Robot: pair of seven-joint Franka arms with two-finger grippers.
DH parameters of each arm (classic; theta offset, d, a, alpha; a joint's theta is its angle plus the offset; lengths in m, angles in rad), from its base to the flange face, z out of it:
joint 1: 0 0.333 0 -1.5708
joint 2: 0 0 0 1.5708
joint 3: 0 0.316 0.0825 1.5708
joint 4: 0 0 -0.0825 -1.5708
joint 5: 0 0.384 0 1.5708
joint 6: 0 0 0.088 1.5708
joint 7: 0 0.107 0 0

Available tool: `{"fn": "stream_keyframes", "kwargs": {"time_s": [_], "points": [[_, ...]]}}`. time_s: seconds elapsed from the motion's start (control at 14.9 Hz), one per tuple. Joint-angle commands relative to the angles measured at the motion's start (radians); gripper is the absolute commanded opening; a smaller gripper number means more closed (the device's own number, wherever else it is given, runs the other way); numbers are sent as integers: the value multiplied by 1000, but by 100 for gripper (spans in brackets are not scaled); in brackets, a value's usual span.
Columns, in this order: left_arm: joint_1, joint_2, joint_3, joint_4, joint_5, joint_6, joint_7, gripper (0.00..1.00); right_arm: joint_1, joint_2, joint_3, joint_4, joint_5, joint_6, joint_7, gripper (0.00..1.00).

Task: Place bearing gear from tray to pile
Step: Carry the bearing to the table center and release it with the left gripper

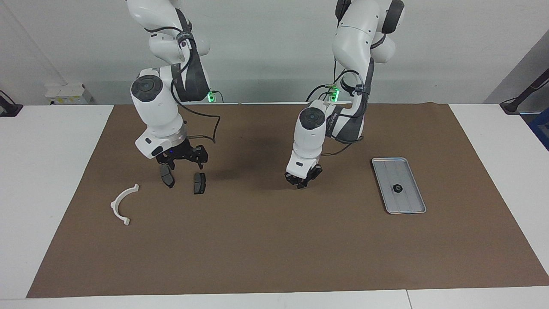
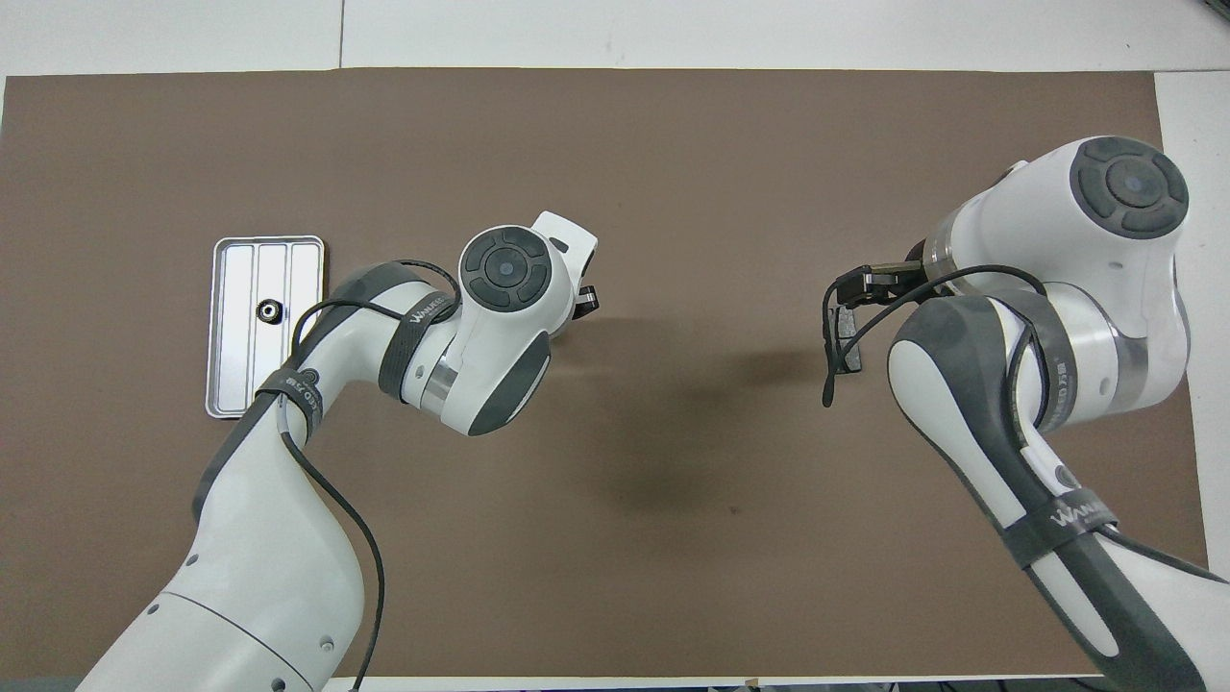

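Metal tray (image 1: 388, 205) holds the bearing gear (image 1: 397, 188) at the left arm's end — the pile (image 1: 199, 183) lies toward the right arm's end. Left gripper (image 1: 302, 183) hangs low over bare mat, empty, finger state unclear. Right gripper (image 1: 182, 159), fingers spread, hovers over the pile — likely waiting.

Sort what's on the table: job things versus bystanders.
Job:
bearing gear, in the tray
pile: two brake pads, white bracket
left gripper, over bare mat
right gripper, over the pads

Bystanders:
brown mat
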State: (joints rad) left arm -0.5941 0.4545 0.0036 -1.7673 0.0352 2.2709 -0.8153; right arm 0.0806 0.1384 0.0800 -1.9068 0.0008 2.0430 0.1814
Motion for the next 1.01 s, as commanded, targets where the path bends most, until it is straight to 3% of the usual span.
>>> {"fn": "stream_keyframes", "kwargs": {"time_s": [0.0,0.4,0.47,0.54,0.61,0.81,0.94], "points": [[-6,-17,3,-41,25,42,-16,0,-13,-2,4,-1,28,6,0,100],[-9,-19,3,-74,28,87,-16,0,-13,-2,4,-1,28,6,-2,100],[-6,-19,3,-74,28,87,-15,24,-13,-2,4,-1,28,5,-2,100],[0,-20,3,-70,29,81,-7,88,-13,-2,4,-1,28,5,-2,100],[5,-22,3,-66,37,64,-4,100,-13,-2,4,-1,28,5,0,100],[42,-48,-2,-29,32,-54,28,100,-13,-2,4,-1,28,0,0,100],[94,-120,-7,-24,9,-132,105,100,-15,-2,3,-1,27,0,-2,100]]}}
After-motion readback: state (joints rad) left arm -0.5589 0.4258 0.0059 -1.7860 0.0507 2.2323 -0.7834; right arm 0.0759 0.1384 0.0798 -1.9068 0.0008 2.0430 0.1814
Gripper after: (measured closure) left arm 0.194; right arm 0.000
